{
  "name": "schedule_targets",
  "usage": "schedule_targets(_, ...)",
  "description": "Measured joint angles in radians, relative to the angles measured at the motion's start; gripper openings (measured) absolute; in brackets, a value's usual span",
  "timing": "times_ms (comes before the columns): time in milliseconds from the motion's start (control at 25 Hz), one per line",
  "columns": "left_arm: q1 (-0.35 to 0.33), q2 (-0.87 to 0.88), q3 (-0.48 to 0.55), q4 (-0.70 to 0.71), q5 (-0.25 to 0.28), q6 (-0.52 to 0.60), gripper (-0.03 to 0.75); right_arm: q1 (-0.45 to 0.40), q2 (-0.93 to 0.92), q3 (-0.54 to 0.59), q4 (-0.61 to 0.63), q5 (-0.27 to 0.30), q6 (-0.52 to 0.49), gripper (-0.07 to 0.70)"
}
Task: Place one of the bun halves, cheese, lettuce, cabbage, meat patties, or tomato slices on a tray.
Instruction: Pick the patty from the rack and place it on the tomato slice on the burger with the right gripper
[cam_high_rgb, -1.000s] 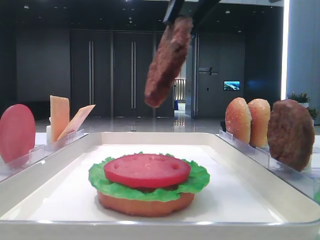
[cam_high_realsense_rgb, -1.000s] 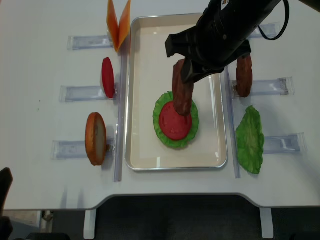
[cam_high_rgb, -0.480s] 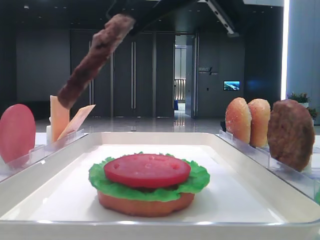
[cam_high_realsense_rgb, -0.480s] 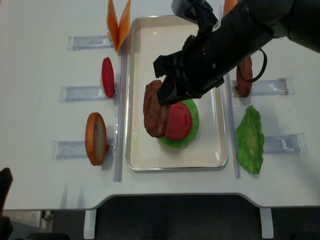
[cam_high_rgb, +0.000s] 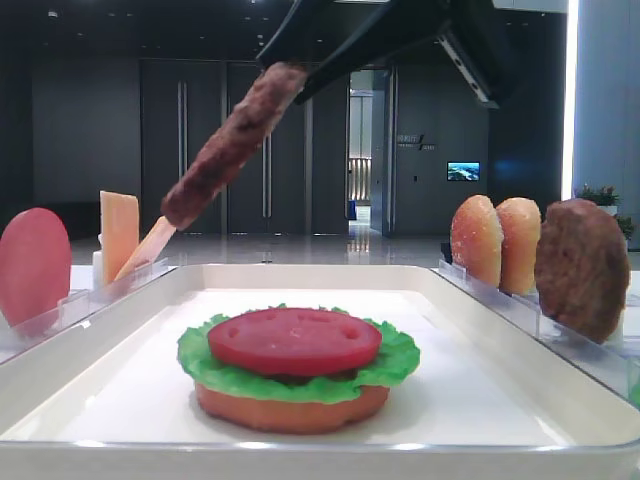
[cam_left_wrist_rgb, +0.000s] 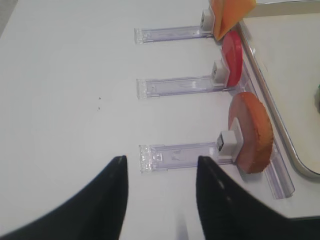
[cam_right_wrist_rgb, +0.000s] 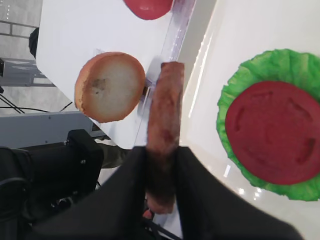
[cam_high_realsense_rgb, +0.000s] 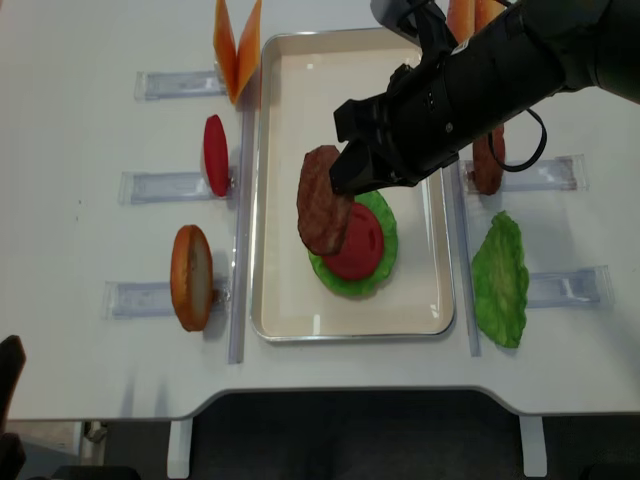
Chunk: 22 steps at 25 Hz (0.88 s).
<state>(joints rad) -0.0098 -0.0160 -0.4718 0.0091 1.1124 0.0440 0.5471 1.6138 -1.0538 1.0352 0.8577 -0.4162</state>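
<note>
White tabletop is carrying the tray (cam_high_realsense_rgb: 262, 180); I'm clamping my right gripper (cam_right_wrist_rgb: 161, 172) on a meat patty (cam_high_realsense_rgb: 321, 213), tilting above the tomato slice (cam_high_realsense_rgb: 356, 242); left gripper (cam_left_wrist_rgb: 159, 192) gaping.

Patty swung leftward and tilted over the tray

The meat patty (cam_high_realsense_rgb: 322, 214), clamped in the right gripper (cam_high_realsense_rgb: 352, 170), has been carried from above the tomato slice (cam_high_realsense_rgb: 354, 241) toward the stack's left edge, then eased back slightly right; it has been tipped from near-upright to slanted.
</note>
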Motion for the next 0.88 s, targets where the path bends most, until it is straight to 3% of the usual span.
schedule_targets(400,0.000,0.000,0.000,0.000,0.000,0.000,0.345,-0.013,0.094,0.000,0.105,0.044,-0.170,0.136)
schedule_targets(880,0.000,0.000,0.000,0.000,0.000,0.000,0.345,-0.127,0.109,0.052,0.178,0.093,-0.322,0.136)
